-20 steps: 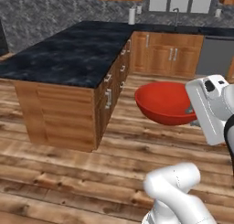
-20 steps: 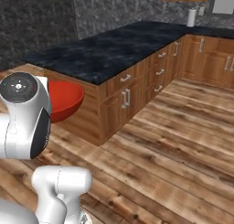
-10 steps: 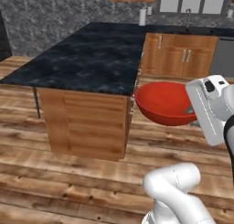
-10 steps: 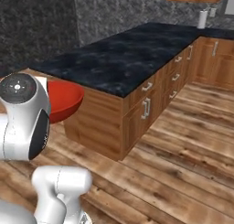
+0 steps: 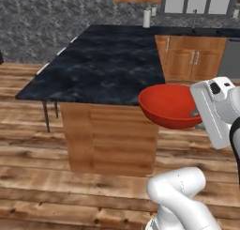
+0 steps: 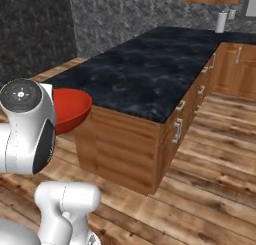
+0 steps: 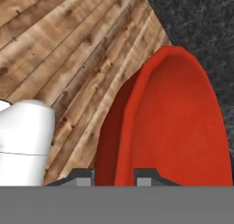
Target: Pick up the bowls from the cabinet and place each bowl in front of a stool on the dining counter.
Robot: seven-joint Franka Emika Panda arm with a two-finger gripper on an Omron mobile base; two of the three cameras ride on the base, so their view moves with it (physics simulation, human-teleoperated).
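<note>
The jaws are clamped on the rim of the red bowl (image 5: pixel 169 105), carried level in the air just off the near corner of the black marble tabletop (image 5: pixel 105 67), presumably for setting down there.

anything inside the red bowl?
Nothing visible inside the red bowl: the hand view shows a bare interior, though the hand gripping its rim hides the nearest part.
</note>
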